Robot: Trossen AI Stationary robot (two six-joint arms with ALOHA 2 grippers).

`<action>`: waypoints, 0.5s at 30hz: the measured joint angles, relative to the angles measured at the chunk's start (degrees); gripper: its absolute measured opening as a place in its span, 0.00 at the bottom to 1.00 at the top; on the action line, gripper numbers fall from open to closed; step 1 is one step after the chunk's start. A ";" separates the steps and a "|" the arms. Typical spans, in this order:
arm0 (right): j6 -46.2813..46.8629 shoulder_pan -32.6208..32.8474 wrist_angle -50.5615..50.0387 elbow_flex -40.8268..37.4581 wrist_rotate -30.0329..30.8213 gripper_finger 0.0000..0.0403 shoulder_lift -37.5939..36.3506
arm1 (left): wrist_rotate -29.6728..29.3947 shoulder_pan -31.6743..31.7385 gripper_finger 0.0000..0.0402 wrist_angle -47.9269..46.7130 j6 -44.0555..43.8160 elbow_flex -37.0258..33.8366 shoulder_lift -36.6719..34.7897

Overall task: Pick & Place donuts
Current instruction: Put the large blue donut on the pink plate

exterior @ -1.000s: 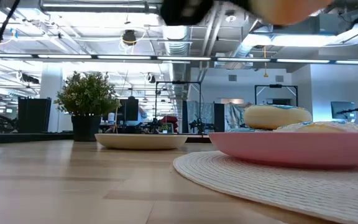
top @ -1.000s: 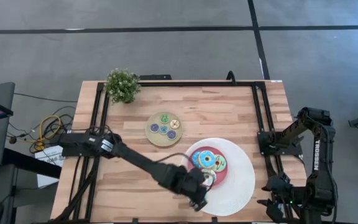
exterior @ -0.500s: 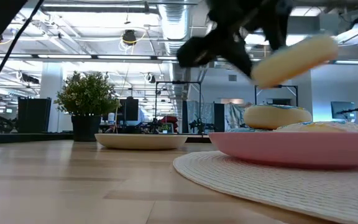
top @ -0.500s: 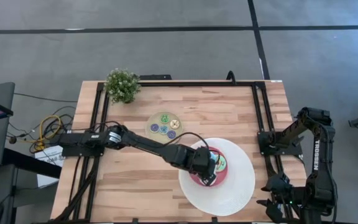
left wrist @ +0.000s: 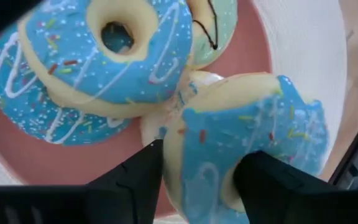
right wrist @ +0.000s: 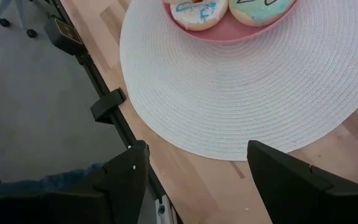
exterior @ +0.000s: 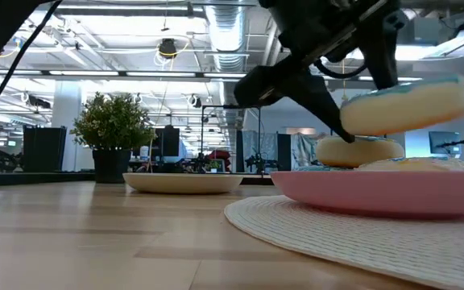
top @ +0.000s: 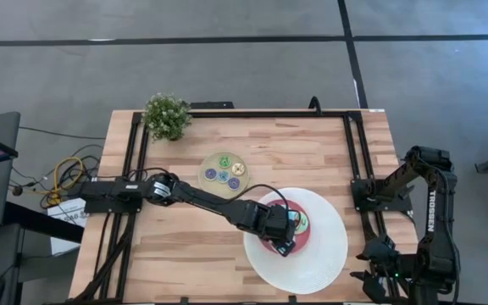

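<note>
- High view: the left gripper [top: 283, 238] sits over the pink centre of the white woven plate [top: 329, 263], where the larger donuts [top: 299, 223] lie. The small tan plate [top: 206, 183] nearby holds the tiny donuts [top: 224, 170]. The right arm is parked at the table's right edge.
- Low view: the blue-iced donut [exterior: 405, 106] is carried just above a cream donut [exterior: 359, 151] resting in the pink dish [exterior: 377, 190]; I cannot tell whether they touch.
- Left wrist view: both fingers [left wrist: 129, 183] are opening around the carried donut's [left wrist: 241, 146] ring, beside another blue sprinkled donut [left wrist: 98, 62] and a green-iced one [left wrist: 213, 31].
- Right wrist view: the right gripper's [right wrist: 194, 180] fingers stand apart, holding nothing.
- Judgement: the donut looks light, rigid and smooth-glazed, liable to slip; pinching across one side of the ring, through the hole, suits it best.
</note>
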 joint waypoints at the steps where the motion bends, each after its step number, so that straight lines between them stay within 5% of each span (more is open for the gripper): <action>1: 0.01 0.00 -0.03 0.00 0.00 0.65 0.00 | 0.00 0.00 0.45 0.06 -0.12 0.00 0.01; 15: 0.00 0.00 -0.01 0.00 0.00 0.65 0.00 | -0.91 0.07 0.51 0.56 -1.56 0.00 0.01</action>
